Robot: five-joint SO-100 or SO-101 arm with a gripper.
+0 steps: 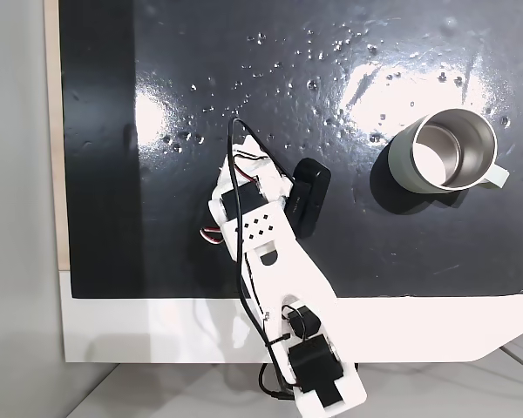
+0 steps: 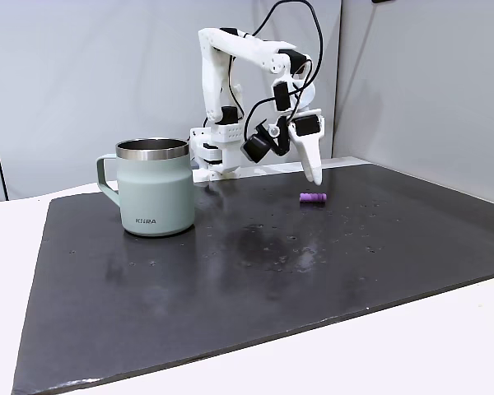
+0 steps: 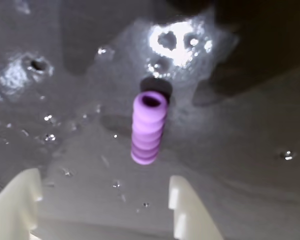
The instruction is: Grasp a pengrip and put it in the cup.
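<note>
Purple and bumpy, the pengrip [image 3: 149, 128] is lying on the black mat [image 2: 230, 271]. The claw [image 3: 107, 202] is hanging over it, wide open, far from the cup [image 2: 154, 188].

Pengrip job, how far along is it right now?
Done: nothing delivered; the pengrip lies on the black mat, and the cup's inside looks empty from above. In hand: the approach. In the wrist view the gripper is open, its pale fingers on either side of the pengrip's near end, not touching it. Left: close on it, lift, carry it across to the cup and drop it in.
</note>
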